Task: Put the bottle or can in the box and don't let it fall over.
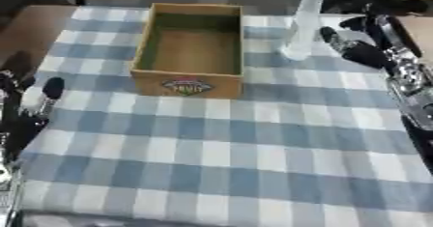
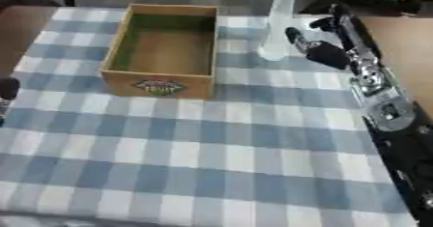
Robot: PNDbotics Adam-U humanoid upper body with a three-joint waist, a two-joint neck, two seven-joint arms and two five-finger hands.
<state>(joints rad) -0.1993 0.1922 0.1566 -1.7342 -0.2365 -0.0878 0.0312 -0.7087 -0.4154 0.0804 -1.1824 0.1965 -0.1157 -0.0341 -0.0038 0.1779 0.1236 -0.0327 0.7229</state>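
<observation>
While the bottle (image 1: 302, 21) stands beside the box (image 1: 189, 52), right hand (image 2: 320, 49) fingers seem spread near it.

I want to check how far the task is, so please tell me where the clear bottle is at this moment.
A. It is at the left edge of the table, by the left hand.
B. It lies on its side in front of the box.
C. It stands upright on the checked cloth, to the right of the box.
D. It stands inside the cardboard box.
C: the clear bottle stands upright on the checked cloth right of the cardboard box, beside the right hand; the box holds nothing.
</observation>
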